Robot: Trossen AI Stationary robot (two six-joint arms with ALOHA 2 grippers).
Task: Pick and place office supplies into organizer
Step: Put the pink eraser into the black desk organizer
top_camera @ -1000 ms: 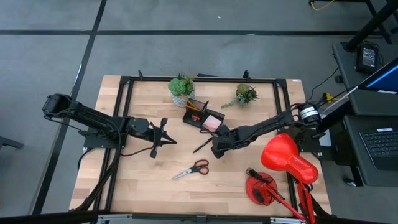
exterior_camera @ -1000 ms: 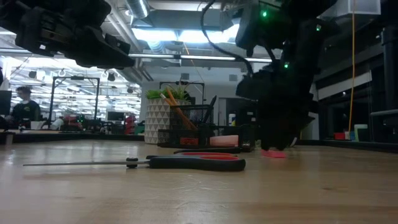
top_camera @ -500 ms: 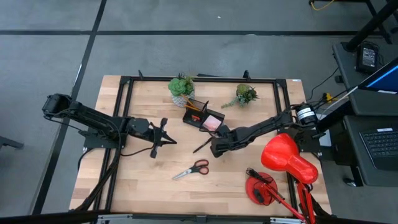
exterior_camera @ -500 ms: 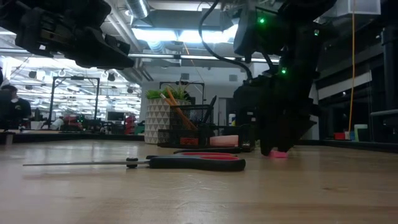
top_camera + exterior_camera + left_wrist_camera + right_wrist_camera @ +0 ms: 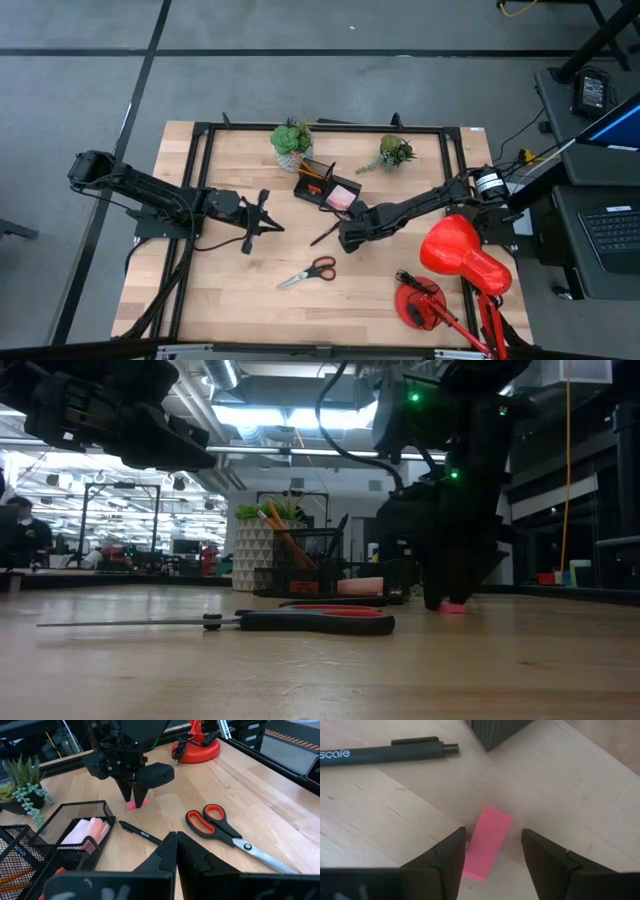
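Right wrist view: pink eraser flat on the wooden table, between the parted fingers of the right gripper, one finger at its edge, not lifted. Black pen just beside the eraser, between it and the organizer. Organizer: orange pencils upright in back compartment, pink sticky-note pad in front tray. Red-handled scissors lie near the organizer's front, apart from the pen. Left gripper hovers beside the organizer, fingers together, empty. Two potted plants behind the organizer
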